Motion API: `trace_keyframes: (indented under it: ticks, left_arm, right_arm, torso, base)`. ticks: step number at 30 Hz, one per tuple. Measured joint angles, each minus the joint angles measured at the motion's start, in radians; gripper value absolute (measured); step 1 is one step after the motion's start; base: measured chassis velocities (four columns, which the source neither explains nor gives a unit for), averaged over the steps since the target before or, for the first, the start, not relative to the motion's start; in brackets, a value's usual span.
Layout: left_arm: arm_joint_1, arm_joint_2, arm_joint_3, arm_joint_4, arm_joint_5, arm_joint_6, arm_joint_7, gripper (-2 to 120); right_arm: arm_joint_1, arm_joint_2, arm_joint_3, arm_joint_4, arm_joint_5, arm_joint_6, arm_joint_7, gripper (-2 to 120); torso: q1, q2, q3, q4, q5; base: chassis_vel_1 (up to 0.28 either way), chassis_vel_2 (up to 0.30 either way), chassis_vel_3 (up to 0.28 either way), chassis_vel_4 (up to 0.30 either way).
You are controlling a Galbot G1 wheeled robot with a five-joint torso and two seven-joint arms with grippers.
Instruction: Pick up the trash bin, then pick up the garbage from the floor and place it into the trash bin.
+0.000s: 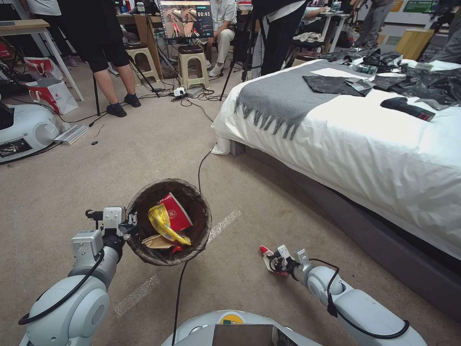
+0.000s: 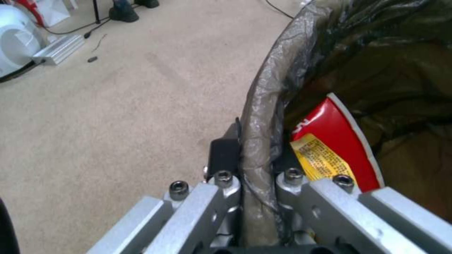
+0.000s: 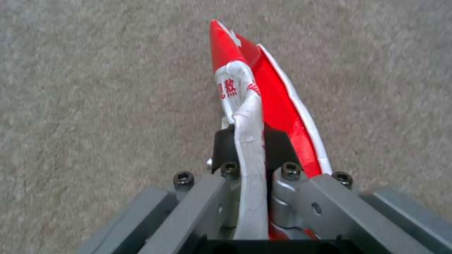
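Two pincers clamped: left pincer (image 2: 254, 165) on trash bin (image 2: 263, 116) rim, right pincer (image 3: 249, 141) on red-white wrapper (image 3: 245, 91)

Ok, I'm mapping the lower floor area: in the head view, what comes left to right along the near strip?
Left tool clamped on the rim → trash bin → black cable → right tool gripping a red-white carton → bed.

monitor screen (image 1: 186, 18): timer "00:45" | red-white wrapper (image 3: 235, 88): red chinese characters, unreadable
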Motion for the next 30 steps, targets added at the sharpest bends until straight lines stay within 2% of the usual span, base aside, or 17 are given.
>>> trace_keyframes:
  ticks: [6, 10, 12, 13, 16, 17, 19, 22, 24, 25, 27, 29, 30]
  left_arm:
    - [-0.001, 0.002, 0.000, 0.000, -0.002, 0.000, 0.000, 3]
    - [0.000, 0.003, 0.000, 0.000, -0.003, 0.000, 0.001, 3]
    - [0.000, 0.004, 0.000, 0.000, -0.005, 0.000, 0.001, 3]
    - [0.000, 0.004, 0.000, 0.000, -0.005, 0.000, 0.001, 3]
    - [-0.001, 0.007, 0.000, 0.000, -0.007, 0.000, 0.001, 3]
    - [-0.001, 0.007, 0.000, 0.000, -0.007, 0.000, 0.001, 3]
    - [-0.002, 0.009, 0.001, 0.000, -0.007, 0.000, 0.002, 3]
    - [-0.003, 0.009, 0.003, 0.000, -0.008, 0.000, 0.002, 3]
    - [-0.003, 0.010, 0.005, 0.000, -0.008, 0.000, 0.003, 3]
    - [-0.003, 0.010, 0.005, 0.000, -0.008, 0.000, 0.003, 3]
    - [-0.003, 0.010, 0.005, 0.000, -0.009, 0.000, 0.003, 3]
    - [-0.003, 0.011, 0.005, 0.000, -0.009, 0.000, 0.003, 3]
    - [-0.003, 0.012, 0.005, 0.000, -0.010, 0.000, 0.003, 3]
  right_arm:
    - [-0.012, 0.006, 0.027, 0.029, -0.010, 0.019, 0.021, 0]
    - [-0.040, -0.004, 0.081, 0.111, -0.014, 0.035, 0.051, 0]
    - [-0.070, -0.017, 0.138, 0.204, -0.019, 0.038, 0.059, 0]
    - [-0.070, -0.017, 0.138, 0.204, -0.019, 0.038, 0.059, 0]
    - [-0.107, -0.034, 0.243, 0.393, 0.004, 0.018, 0.079, 0]
    - [-0.107, -0.034, 0.243, 0.393, 0.004, 0.018, 0.079, 0]
    - [-0.109, -0.041, 0.297, 0.490, 0.046, -0.007, 0.100, 0]
    - [-0.106, -0.047, 0.325, 0.553, 0.078, -0.023, 0.118, 0]
    - [-0.093, -0.060, 0.373, 0.676, 0.139, -0.054, 0.145, 0]
    - [-0.093, -0.060, 0.373, 0.676, 0.139, -0.054, 0.145, 0]
    - [-0.080, -0.069, 0.408, 0.771, 0.193, -0.079, 0.168, 0]
    - [-0.074, -0.070, 0.416, 0.792, 0.207, -0.085, 0.173, 0]
    - [-0.055, -0.073, 0.432, 0.839, 0.238, -0.096, 0.183, 0]
  torso:
    - [0.000, 0.000, 0.000, 0.0000, 0.0002]
    - [0.000, 0.000, 0.000, 0.0001, 0.0002]
    - [0.000, 0.000, 0.000, 0.0001, 0.0001]
    - [0.000, 0.000, 0.000, 0.0001, 0.0001]
    - [0.000, 0.000, 0.000, -0.0001, -0.0002]
    - [0.000, 0.000, 0.000, -0.0001, -0.0002]
    - [0.000, 0.000, 0.000, 0.0000, -0.0001]
    - [0.000, 0.000, 0.000, 0.0000, -0.0002]
    - [0.000, 0.000, 0.000, 0.0001, -0.0003]
    - [0.000, 0.000, 0.000, 0.0001, -0.0003]
    - [0.000, 0.000, 0.000, 0.0000, 0.0000]
    - [0.000, 0.000, 0.000, -0.0001, 0.0000]
    - [0.000, 0.000, 0.000, -0.0001, -0.0002]
  base:
    - [0.000, 0.000, 0.000, 0.000]
    - [0.000, 0.000, 0.000, 0.000]
    - [0.000, 0.000, 0.000, 0.000]
    - [0.000, 0.000, 0.000, 0.000]
    - [0.000, 0.000, 0.000, 0.000]
    - [0.000, 0.000, 0.000, 0.000]
    - [0.000, 0.000, 0.000, 0.000]
    - [0.000, 0.000, 0.000, 0.000]
    - [0.000, 0.000, 0.000, 0.000]
    - [0.000, 0.000, 0.000, 0.000]
    - [0.000, 0.000, 0.000, 0.000]
    - [0.000, 0.000, 0.000, 0.000]
    - [0.000, 0.000, 0.000, 0.000]
